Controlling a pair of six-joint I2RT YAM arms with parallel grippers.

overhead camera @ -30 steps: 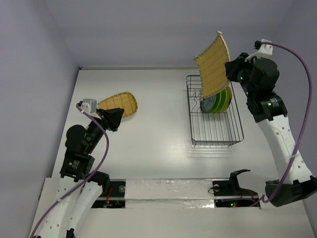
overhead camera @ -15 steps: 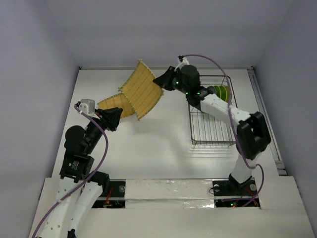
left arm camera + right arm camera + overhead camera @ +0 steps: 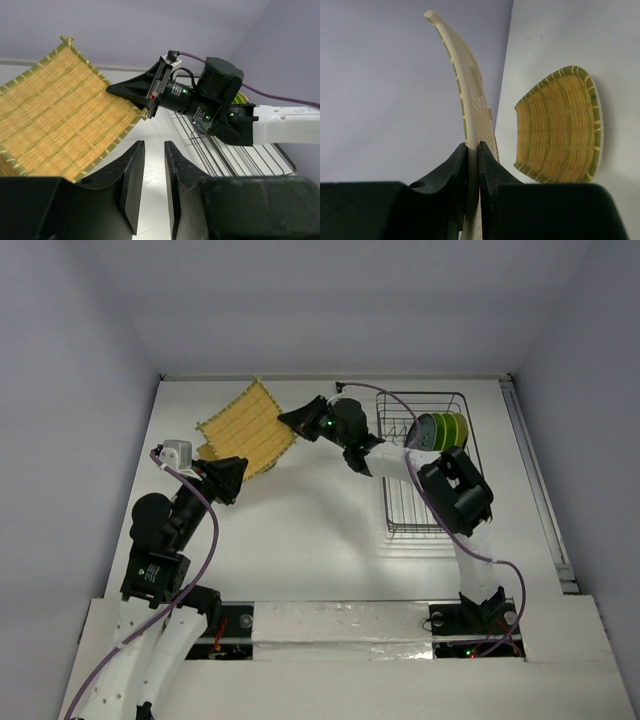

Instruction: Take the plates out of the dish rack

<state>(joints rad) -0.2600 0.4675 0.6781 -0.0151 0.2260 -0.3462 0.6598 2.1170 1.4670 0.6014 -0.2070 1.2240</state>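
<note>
My right gripper (image 3: 292, 420) is shut on the edge of the yellow grid-patterned square plate (image 3: 245, 428) and holds it tilted in the air at the far left. In the right wrist view the jaws (image 3: 472, 147) pinch its rim (image 3: 462, 85). The yellow oval plate (image 3: 560, 130) lies on the table just below it, mostly covered in the top view. My left gripper (image 3: 228, 478) is narrowly open and empty just in front of both plates; in its own view (image 3: 154, 145) the square plate (image 3: 55, 110) hangs ahead. The wire dish rack (image 3: 432, 502) holds upright lime-green plates (image 3: 442, 430).
The right arm stretches from the rack across the middle of the table (image 3: 320, 530). The back wall is close behind the plates. The rack (image 3: 235, 155) also shows to the right in the left wrist view.
My right arm has swung the square plate from above the rack leftward and down, to over the oval plate. The left arm has not moved.
</note>
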